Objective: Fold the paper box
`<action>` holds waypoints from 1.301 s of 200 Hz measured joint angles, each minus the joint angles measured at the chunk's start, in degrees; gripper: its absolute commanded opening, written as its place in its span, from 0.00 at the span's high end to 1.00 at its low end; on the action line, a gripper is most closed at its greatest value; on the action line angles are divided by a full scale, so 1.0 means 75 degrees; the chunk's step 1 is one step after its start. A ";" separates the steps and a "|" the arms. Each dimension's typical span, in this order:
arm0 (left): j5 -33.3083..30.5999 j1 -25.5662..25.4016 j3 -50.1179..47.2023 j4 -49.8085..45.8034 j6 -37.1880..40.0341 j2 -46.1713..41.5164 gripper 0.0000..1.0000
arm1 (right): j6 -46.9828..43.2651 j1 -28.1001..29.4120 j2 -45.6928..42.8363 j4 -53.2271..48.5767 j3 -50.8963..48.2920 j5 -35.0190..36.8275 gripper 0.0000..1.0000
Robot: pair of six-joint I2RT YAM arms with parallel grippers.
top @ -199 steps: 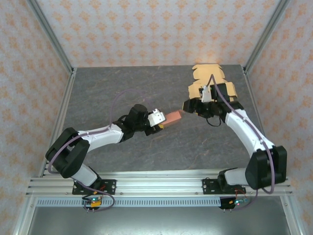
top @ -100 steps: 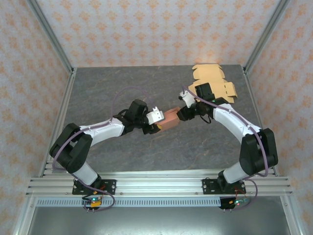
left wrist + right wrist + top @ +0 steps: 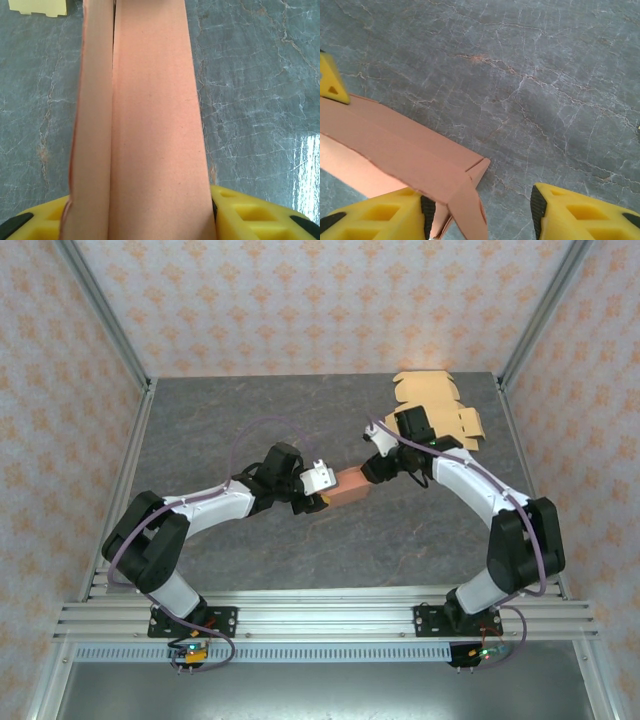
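End-closing step, I judge: left gripper (image 3: 321, 494) clamped on paper box (image 3: 350, 484), right gripper (image 3: 480, 215) spread open at the box's free end; next, press the loose flap (image 3: 468, 212) inward.

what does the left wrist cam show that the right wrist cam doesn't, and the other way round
Left wrist, not right wrist: the paper box seen lengthwise with a seam running down it, clamped in the left gripper, plus a corner of a yellow cardboard sheet at top left.
Right wrist, not left wrist: the box's end, with a loose flap sticking out between the open fingers of the right gripper.
Both: the orange box and the grey marbled table.
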 measured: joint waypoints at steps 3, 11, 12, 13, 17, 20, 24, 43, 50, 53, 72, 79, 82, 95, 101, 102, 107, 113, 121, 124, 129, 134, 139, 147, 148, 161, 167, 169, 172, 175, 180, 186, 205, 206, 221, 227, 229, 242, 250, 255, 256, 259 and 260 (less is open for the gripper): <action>0.0000 0.0000 0.0003 -0.0003 0.0015 0.0000 0.53 | -0.0006 0.0000 0.0032 -0.0009 0.0029 -0.0006 0.51; 0.0003 0.0000 0.0006 -0.0006 0.0020 0.0000 0.53 | -0.0006 0.0000 0.0152 -0.0058 0.0160 -0.0064 0.58; 0.0003 0.0000 0.0006 -0.0006 0.0020 0.0000 0.53 | -0.0012 0.0000 0.0163 -0.0064 0.0172 -0.0070 0.59; 0.0003 0.0000 0.0006 -0.0006 0.0020 0.0000 0.53 | -0.0020 0.0003 0.0178 -0.0067 0.0184 -0.0076 0.60; 0.0003 0.0003 0.0006 -0.0006 0.0017 0.0003 0.53 | 0.0009 0.0015 0.0239 -0.0076 0.0242 -0.0125 0.64; 0.0003 0.0003 0.0006 -0.0003 0.0017 0.0009 0.53 | -0.0052 0.0015 0.0277 -0.0079 0.0277 -0.0149 0.67; 0.0000 0.0003 0.0006 0.0000 0.0017 0.0012 0.53 | 0.0006 0.0026 0.0329 -0.0099 0.0323 -0.0187 0.71; -0.0026 0.0003 0.0032 0.0000 -0.0009 0.0038 0.53 | 0.0026 0.0099 0.0460 -0.0166 0.0399 -0.0297 0.81; -0.0038 0.0003 0.0047 0.0000 -0.0029 0.0047 0.53 | 0.0055 0.0114 0.0475 -0.0189 0.0402 -0.0321 0.83; -0.0041 0.0003 0.0055 0.0000 -0.0044 0.0050 0.52 | 0.0102 0.0119 0.0481 -0.0204 0.0402 -0.0323 0.84; -0.0096 0.0003 0.0064 0.0023 -0.0184 0.0064 0.52 | 0.0402 0.0152 0.0481 -0.0242 0.0440 -0.0265 0.88; -0.0125 0.0012 0.0070 0.0032 -0.0245 0.0076 0.52 | 0.0565 0.0184 0.0481 -0.0248 0.0458 -0.0181 0.89; -0.0125 0.0012 0.0079 0.0032 -0.0271 0.0082 0.52 | 0.0638 0.0219 0.0481 -0.0245 0.0466 -0.0119 0.89; -0.0198 0.0041 0.0137 0.0029 -0.0428 0.0137 0.52 | 0.1005 0.0373 0.0484 -0.0242 0.0510 0.0251 0.91; -0.0216 0.0052 0.0160 0.0026 -0.0527 0.0166 0.52 | 0.1192 0.0460 0.0484 -0.0242 0.0530 0.0437 0.91; -0.0219 0.0058 0.0166 0.0029 -0.0539 0.0169 0.52 | 0.1236 0.0472 0.0484 -0.0236 0.0533 0.0481 0.91; -0.0236 0.0067 0.0178 0.0032 -0.0600 0.0184 0.52 | 0.1440 0.0562 0.0484 -0.0221 0.0545 0.0679 0.92; -0.0242 0.0082 0.0184 0.0032 -0.0650 0.0195 0.51 | 0.1612 0.0627 0.0484 -0.0189 0.0545 0.0866 0.92; -0.0248 0.0085 0.0187 0.0052 -0.0740 0.0210 0.50 | 0.1853 0.0749 0.0484 -0.0140 0.0542 0.1122 0.93; -0.0262 0.0085 0.0187 0.0064 -0.0764 0.0216 0.50 | 0.1958 0.0775 0.0484 -0.0111 0.0536 0.1215 0.93; -0.0300 0.0085 0.0187 0.0085 -0.0813 0.0227 0.49 | 0.2133 0.0831 0.0475 -0.0044 0.0501 0.1346 0.93; -0.0341 0.0085 0.0187 0.0099 -0.0871 0.0248 0.48 | 0.2259 0.0880 0.0469 0.0023 0.0463 0.1428 0.93; -0.0391 0.0090 0.0187 0.0122 -0.0906 0.0271 0.47 | 0.2401 0.0921 0.0452 0.0079 0.0414 0.1518 0.93; -0.0472 0.0102 0.0187 0.0154 -0.1032 0.0306 0.45 | 0.2634 0.0991 0.0396 0.0236 0.0303 0.1638 0.93; -0.0490 0.0102 0.0187 0.0166 -0.1052 0.0309 0.44 | 0.2661 0.0997 0.0391 0.0248 0.0291 0.1649 0.93; -0.0615 0.0105 0.0184 0.0207 -0.1265 0.0309 0.42 | 0.3040 0.1081 0.0274 0.0536 0.0055 0.1763 0.93; -0.0656 0.0108 0.0172 0.0274 -0.1390 0.0309 0.41 | 0.3226 0.1110 0.0216 0.0688 -0.0067 0.1824 0.93; -0.0664 0.0108 0.0169 0.0286 -0.1408 0.0309 0.41 | 0.3276 0.1113 0.0210 0.0705 -0.0079 0.1836 0.93; -0.0682 0.0111 0.0157 0.0329 -0.1448 0.0306 0.40 | 0.3360 0.1122 0.0181 0.0793 -0.0143 0.1862 0.93; -0.0702 0.0111 0.0149 0.0364 -0.1518 0.0306 0.39 | 0.3442 0.1131 0.0157 0.0868 -0.0201 0.1883 0.94; -0.0749 0.0111 0.0128 0.0423 -0.1632 0.0291 0.38 | 0.3585 0.1151 0.0119 0.0994 -0.0289 0.1932 0.94; -0.0836 0.0111 0.0085 0.0495 -0.1778 0.0248 0.36 | 0.3739 0.1172 0.0087 0.1116 -0.0370 0.2005 0.94; -0.1064 0.0111 -0.0122 0.0560 -0.2215 -0.0114 0.30 | 0.4144 0.1314 -0.0006 0.1434 -0.0586 0.2337 0.94; -0.1075 0.0111 -0.0137 0.0560 -0.2244 -0.0137 0.29 | 0.4164 0.1323 -0.0009 0.1451 -0.0595 0.2361 0.94; -0.1262 0.0111 -0.0312 0.0562 -0.2658 -0.0650 0.26 | 0.4453 0.1495 -0.0131 0.1620 -0.0775 0.2669 0.94; -0.1352 0.0111 -0.0364 0.0560 -0.2841 -0.0874 0.24 | 0.4564 0.1571 -0.0189 0.1687 -0.0860 0.2798 0.94; -0.1408 0.0111 -0.0396 0.0560 -0.2932 -0.1003 0.24 | 0.4605 0.1597 -0.0210 0.1708 -0.0895 0.2847 0.94; -0.1670 0.0111 -0.0522 0.0554 -0.3383 -0.1559 0.15 | 0.4791 0.1737 -0.0326 0.1786 -0.1040 0.3112 0.94; -0.1868 0.0111 -0.0603 0.0545 -0.3684 -0.1923 0.14 | 0.4893 0.1816 -0.0382 0.1818 -0.1107 0.3284 0.94; -0.2057 0.0114 -0.0659 0.0536 -0.3914 -0.2168 0.13 | 0.4945 0.1856 -0.0411 0.1827 -0.1148 0.3395 0.94; -0.2078 0.0114 -0.0673 0.0533 -0.3960 -0.2226 0.13 | 0.4957 0.1868 -0.0414 0.1830 -0.1151 0.3413 0.94; -0.2157 0.0117 -0.0697 0.0525 -0.4060 -0.2337 0.13 | 0.4978 0.1886 -0.0425 0.1830 -0.1166 0.3465 0.94; -0.2215 0.0122 -0.0711 0.0516 -0.4156 -0.2425 0.13 | 0.4989 0.1891 -0.0428 0.1830 -0.1169 0.3480 0.94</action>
